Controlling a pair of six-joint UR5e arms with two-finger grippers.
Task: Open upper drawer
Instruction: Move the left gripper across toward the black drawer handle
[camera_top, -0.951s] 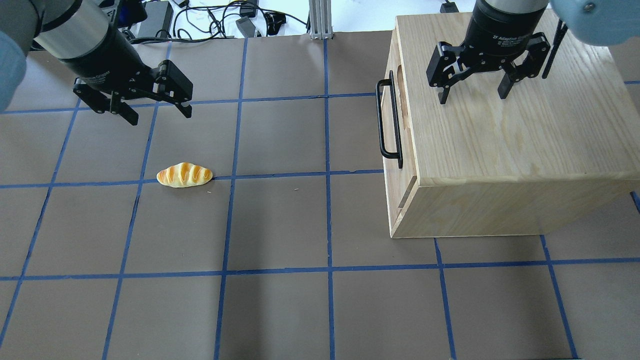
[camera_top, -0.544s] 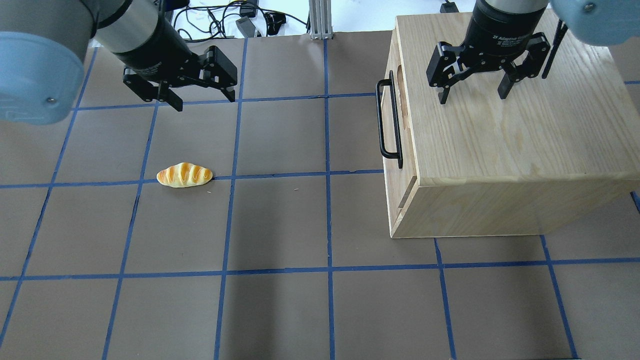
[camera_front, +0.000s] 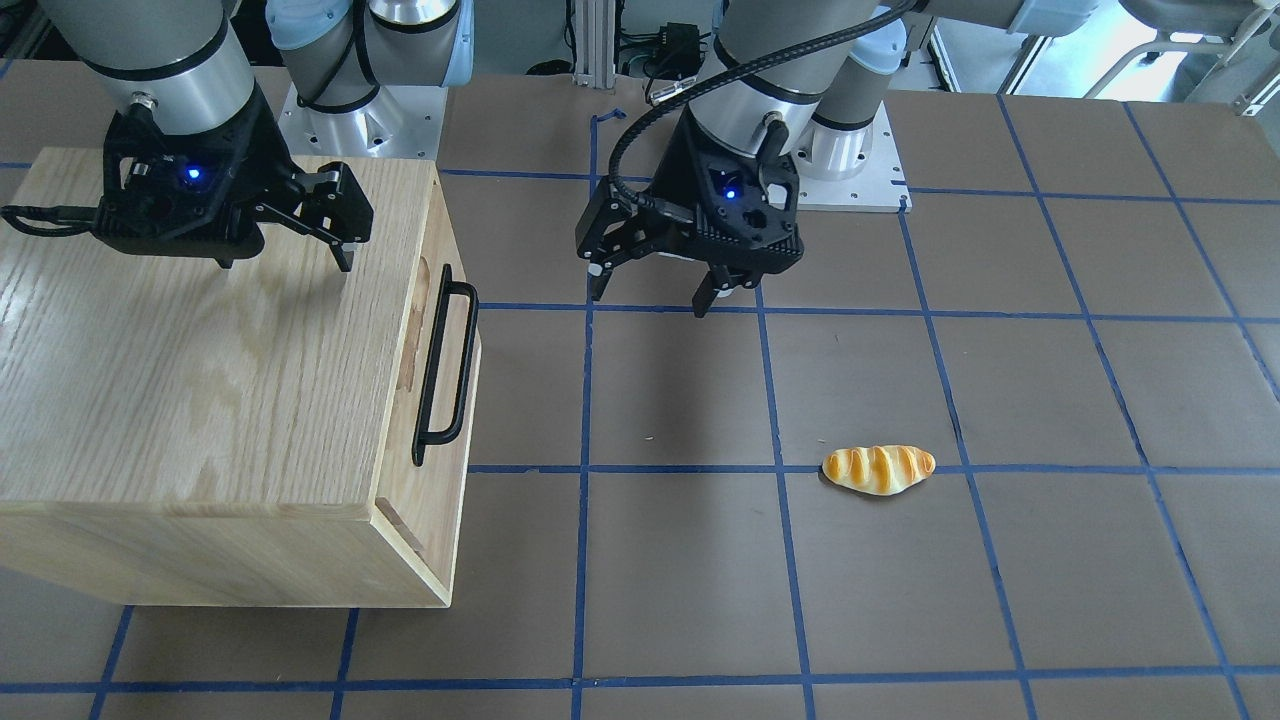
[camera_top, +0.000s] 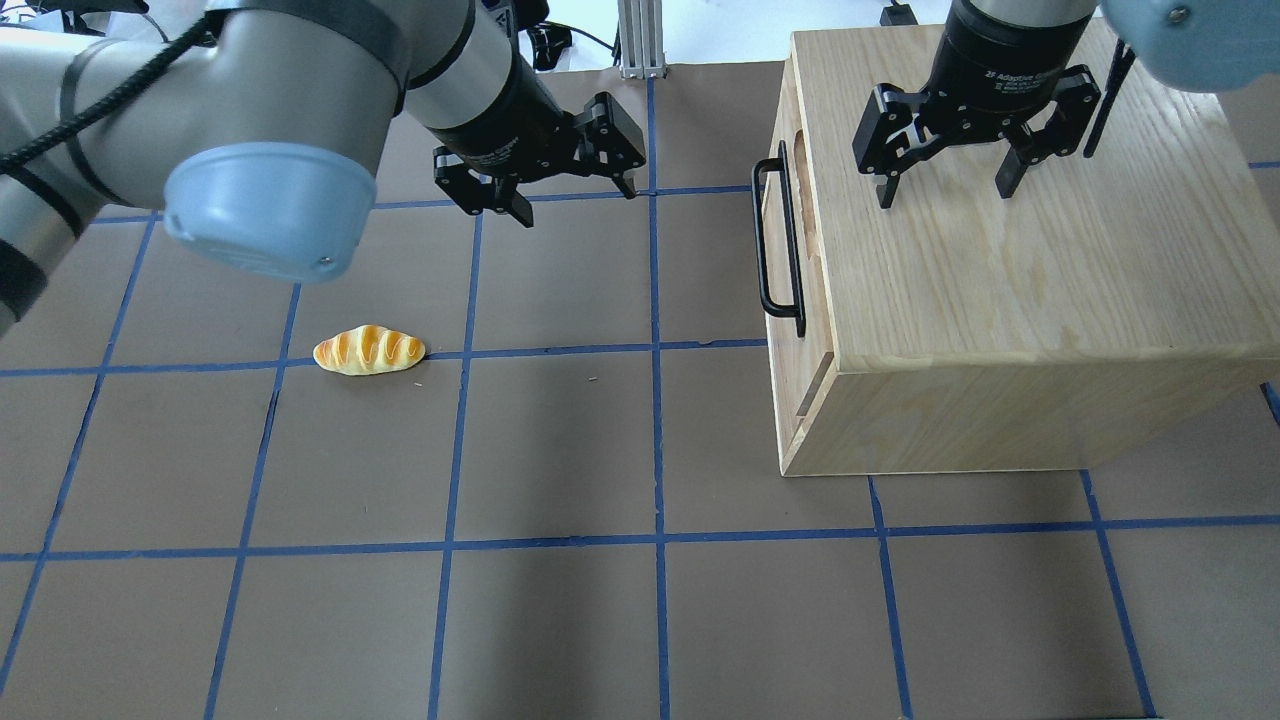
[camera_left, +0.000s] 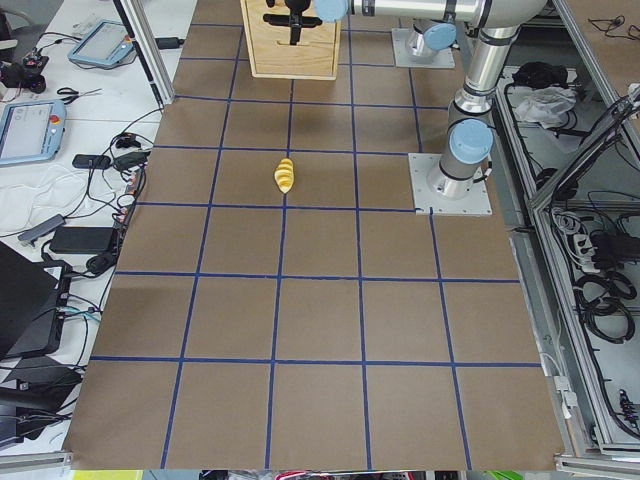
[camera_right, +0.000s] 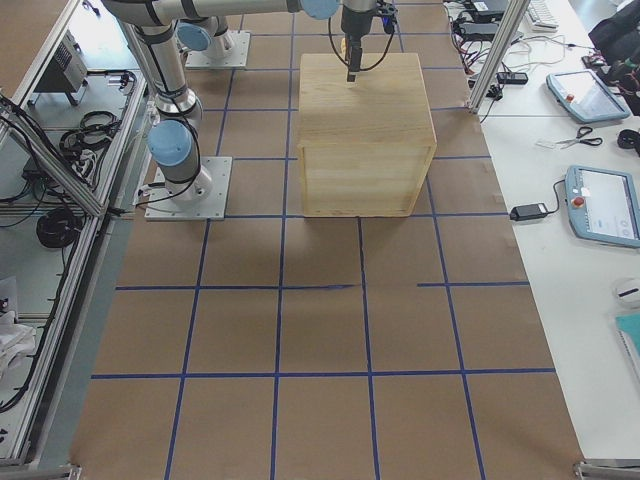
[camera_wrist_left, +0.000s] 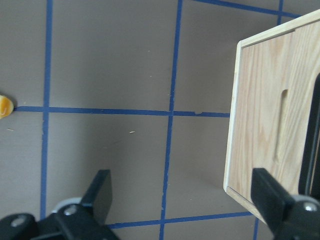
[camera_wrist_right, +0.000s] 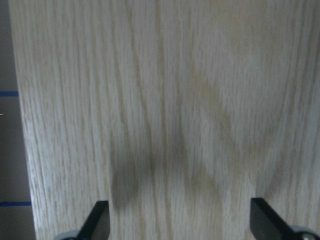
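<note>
The upper drawer (camera_top: 812, 262) is shut, flush in the front of the oak cabinet (camera_top: 1000, 260). Its long black bar handle (camera_top: 779, 240) faces the table's middle and also shows in the front view (camera_front: 445, 370). My left gripper (camera_top: 576, 204) is open and empty above the table, well to the left of the handle and apart from it. In its wrist view the drawer front (camera_wrist_left: 300, 90) lies to the right, beyond its fingers (camera_wrist_left: 100, 192). My right gripper (camera_top: 945, 195) is open and empty, hovering over the cabinet's top; its wrist view shows mostly wood grain.
A toy bread roll (camera_top: 369, 350) lies on the brown, blue-taped table, left of centre. The cabinet stands at the table's right side. Cables and power bricks (camera_top: 470, 40) lie beyond the back edge.
My left arm has swung to the right across the back of the table, toward the cabinet's front, its gripper still open. The right gripper, the cabinet and the roll have not moved.
</note>
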